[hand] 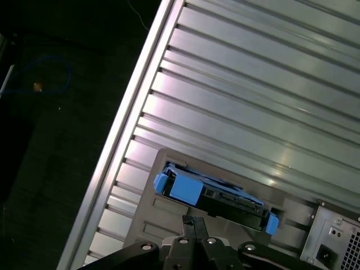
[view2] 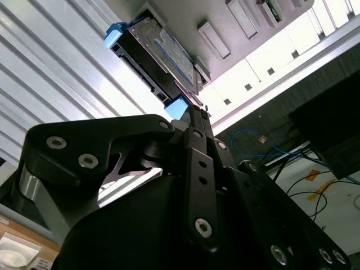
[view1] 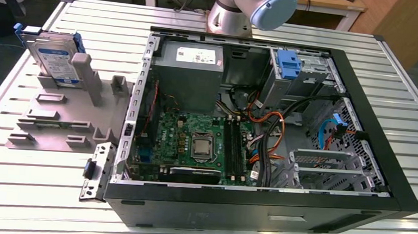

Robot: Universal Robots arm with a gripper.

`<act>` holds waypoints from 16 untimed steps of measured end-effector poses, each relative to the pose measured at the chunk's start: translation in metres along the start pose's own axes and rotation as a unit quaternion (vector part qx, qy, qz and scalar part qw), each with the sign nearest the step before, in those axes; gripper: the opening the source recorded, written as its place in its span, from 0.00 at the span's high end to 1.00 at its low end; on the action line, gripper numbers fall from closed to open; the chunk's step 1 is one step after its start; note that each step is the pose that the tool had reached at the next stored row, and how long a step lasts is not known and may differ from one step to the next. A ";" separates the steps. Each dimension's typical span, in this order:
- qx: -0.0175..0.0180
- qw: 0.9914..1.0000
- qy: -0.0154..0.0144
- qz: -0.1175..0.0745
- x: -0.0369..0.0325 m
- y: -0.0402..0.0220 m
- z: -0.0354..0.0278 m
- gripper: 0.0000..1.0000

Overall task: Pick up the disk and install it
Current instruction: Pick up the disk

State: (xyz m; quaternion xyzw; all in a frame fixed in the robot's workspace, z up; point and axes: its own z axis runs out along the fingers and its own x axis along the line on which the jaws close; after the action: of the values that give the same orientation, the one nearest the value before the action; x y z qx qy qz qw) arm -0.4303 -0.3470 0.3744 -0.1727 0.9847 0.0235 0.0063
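The disk [view1: 53, 58] stands on edge in a slot of a grey holder [view1: 56, 124] on the slatted metal table [view1: 30, 193]. It is at about 10 o'clock in the exterior view and at 9 o'clock from the open computer case [view1: 379, 176]. Its long axis runs nearly upright, from 12 to 6, with the upper end leaning slightly toward 11. The white-and-blue labelled face is turned toward the camera. The blue carrier frame wraps the top end and both long edges, and the bottom end sits down in the holder.

In the first wrist view the disk [hand: 216, 194] is seen edge-on from above as a narrow dark bar with 2 blue frame corners. The gripper [hand: 194, 220] is over it, with its jaws brought together and nothing between them. In the second wrist view the gripper [view2: 195, 107] points toward the disk [view2: 163, 50], whose label and blue corners show beyond the fingertips. I cannot tell whether the tips touch the frame.

Inside the case, the grey power-supply box [view1: 190, 67] sits at 12 o'clock from the motherboard [view1: 186, 132]. A small blue latch piece [view1: 288, 65] sits at the drive bay, at 1 o'clock. The arm [view1: 252, 8] rises behind the case at 12 o'clock.
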 end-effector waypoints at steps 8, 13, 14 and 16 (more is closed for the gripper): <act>0.000 1.000 0.000 -0.004 0.0000 0.0000 0.0000 0.89; 0.000 1.000 0.000 -0.004 0.0000 0.0000 0.0000 0.89; 0.000 1.000 0.000 -0.004 0.0000 0.0000 0.0000 0.89; 0.000 1.000 0.000 -0.005 0.0000 0.0000 0.0000 0.89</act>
State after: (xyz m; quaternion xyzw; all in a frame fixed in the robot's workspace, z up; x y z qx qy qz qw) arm -0.4303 -0.3471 0.3744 -0.1778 0.9838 0.0235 0.0062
